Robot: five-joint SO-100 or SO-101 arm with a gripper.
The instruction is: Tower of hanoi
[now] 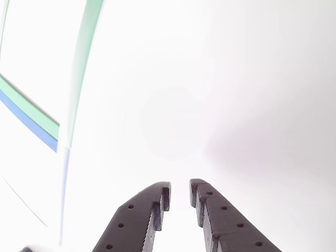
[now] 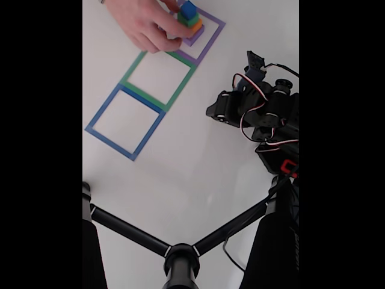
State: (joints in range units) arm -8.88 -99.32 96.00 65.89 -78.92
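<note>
Hand (image 2: 146,25) partly hides block stack (image 2: 190,20)

The other view rides on the arm just behind the jaws, whose two dark fingers (image 1: 180,191) rise from its lower edge, and it looks close and low along the white desk (image 1: 236,105) toward green and blue tape lines (image 1: 31,118) at its left. The fixed view looks steeply down from high above, over a black tripod (image 2: 180,256) at its lower edge, taking in the arm (image 2: 258,111) at right. Both views share the desk and the tape lines.
</note>
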